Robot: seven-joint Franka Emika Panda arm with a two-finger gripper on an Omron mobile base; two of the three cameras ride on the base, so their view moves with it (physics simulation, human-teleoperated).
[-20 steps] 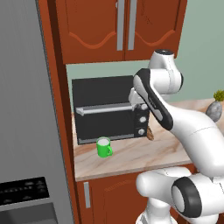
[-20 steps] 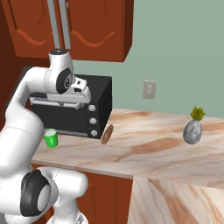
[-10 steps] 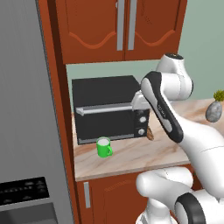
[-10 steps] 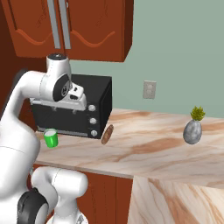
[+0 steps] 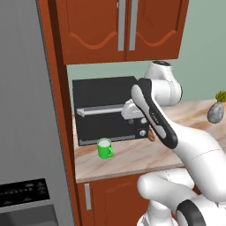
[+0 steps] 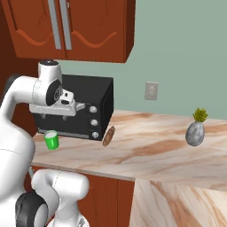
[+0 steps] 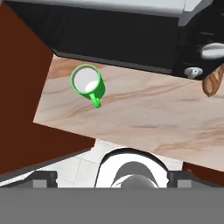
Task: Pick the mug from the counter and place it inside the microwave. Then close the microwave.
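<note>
Since a second ago, my arm's elbow has swung toward the left of the left base view and the hand has settled lower, above the counter's near edge; the mug has not moved.

Nearest to me, in the hand view, the camera looks straight down. The gripper's finger tips are hard to make out along the bottom edge, so I judge the fingers spread wide and holding nothing.

Just beyond the front edge of the counter [image 7: 144, 118] stands the mug [image 7: 87, 84], bright green with a white inside. It is upright, mouth open to the camera, its handle pointing back toward the counter's front edge. From the left base view the mug [image 5: 105, 148] stands near the counter's left end, close to the wooden side panel, with the hand well above it and to the right.

Behind the mug sits a black toaster oven [image 5: 108, 110] with a silver bar handle. At its right front corner lies a small brown bread loaf [image 6: 108, 136]. Farther right stands a grey vase [image 6: 194, 133] with a green plant.

I judge the mug light, rigid and glossy, so somewhat slippery. I would pinch across the rim, one finger inside, away from the handle.
</note>
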